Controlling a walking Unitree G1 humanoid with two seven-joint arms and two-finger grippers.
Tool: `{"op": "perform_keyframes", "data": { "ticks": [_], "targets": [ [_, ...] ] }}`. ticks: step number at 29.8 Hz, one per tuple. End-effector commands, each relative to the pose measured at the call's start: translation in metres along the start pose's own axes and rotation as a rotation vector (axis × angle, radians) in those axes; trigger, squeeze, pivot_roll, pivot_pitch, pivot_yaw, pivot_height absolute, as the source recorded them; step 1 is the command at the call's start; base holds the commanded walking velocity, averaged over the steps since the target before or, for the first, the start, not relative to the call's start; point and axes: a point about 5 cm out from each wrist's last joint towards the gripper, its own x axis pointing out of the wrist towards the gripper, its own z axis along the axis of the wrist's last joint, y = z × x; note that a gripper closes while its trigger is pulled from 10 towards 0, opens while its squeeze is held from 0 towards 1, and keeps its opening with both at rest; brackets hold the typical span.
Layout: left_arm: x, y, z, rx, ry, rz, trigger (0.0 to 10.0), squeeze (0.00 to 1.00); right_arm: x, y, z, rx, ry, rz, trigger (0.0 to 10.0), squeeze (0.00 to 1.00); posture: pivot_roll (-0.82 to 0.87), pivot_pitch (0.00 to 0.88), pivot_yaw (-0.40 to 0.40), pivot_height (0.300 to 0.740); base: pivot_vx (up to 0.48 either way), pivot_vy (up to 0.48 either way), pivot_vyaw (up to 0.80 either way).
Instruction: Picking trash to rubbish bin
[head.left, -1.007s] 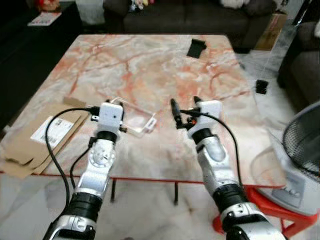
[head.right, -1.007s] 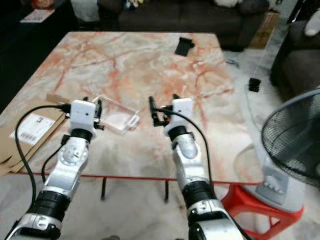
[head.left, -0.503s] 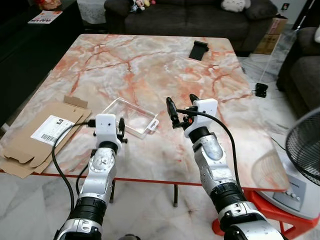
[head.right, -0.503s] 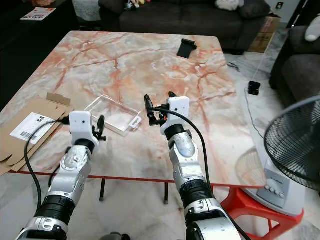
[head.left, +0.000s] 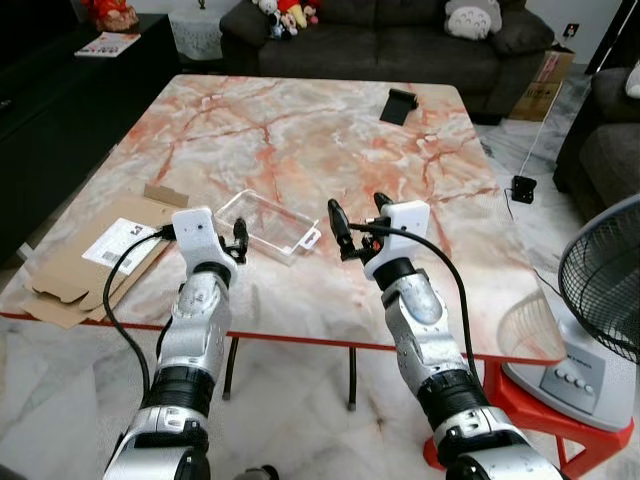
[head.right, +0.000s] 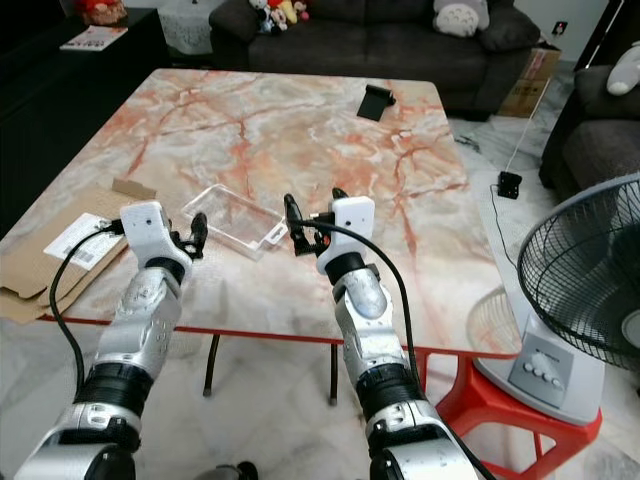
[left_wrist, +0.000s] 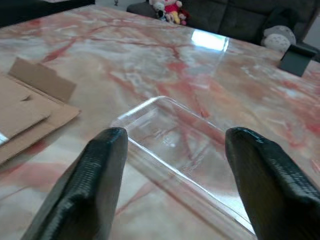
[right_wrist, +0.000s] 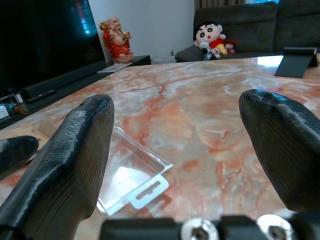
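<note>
- Clear plastic tray (head.left: 267, 226): a shallow, transparent rectangular shell with rounded corners and a flat hang tab at one end; it lies flat on the tabletop (head.left: 300, 140) near the front edge, between the two grippers.
- Left gripper (head.left: 238, 240): two long black fingers with a woven, matte texture, jaws spread, poised just before the tray's near corner without touching it.
- Right gripper (head.left: 357, 217): jaws spread wide, held above the tabletop just beside the tray's tabbed end.
- Tabletop: a glossy square slab of pink-and-orange veined marble with a red rim.
- Flattened cardboard box (head.left: 95, 255): brown, matte, bearing a white printed label; it rests at the left front corner, partly overhanging the edge.
- Small black stand (head.left: 401, 104): angular, at the far side.
- Beyond: a dark sofa (head.left: 400, 35) with plush toys; at the right, a wire-caged fan (head.left: 605, 290).
</note>
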Motion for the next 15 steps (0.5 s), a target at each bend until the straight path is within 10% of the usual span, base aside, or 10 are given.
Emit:
{"op": "perform_keyframes", "data": {
  "ticks": [1,15],
  "targets": [
    [0.0025,-0.0026,0.0002,0.022,0.012,-0.019,10.0,1.0,-0.0006,0.0017,0.0003,0.001,0.001,0.005,10.0,0.0,0.14,0.145,-0.005,0.74,0.0,0.0,0.0],
    [0.0091,-0.0046,0.0006,0.034,0.038,-0.016,10.0,1.0,-0.0031,0.0034,-0.0032,0.007,0.013,0.008,10.0,0.0,0.14,0.158,0.0,0.74,0.0,0.0,0.0]
  ]
}}
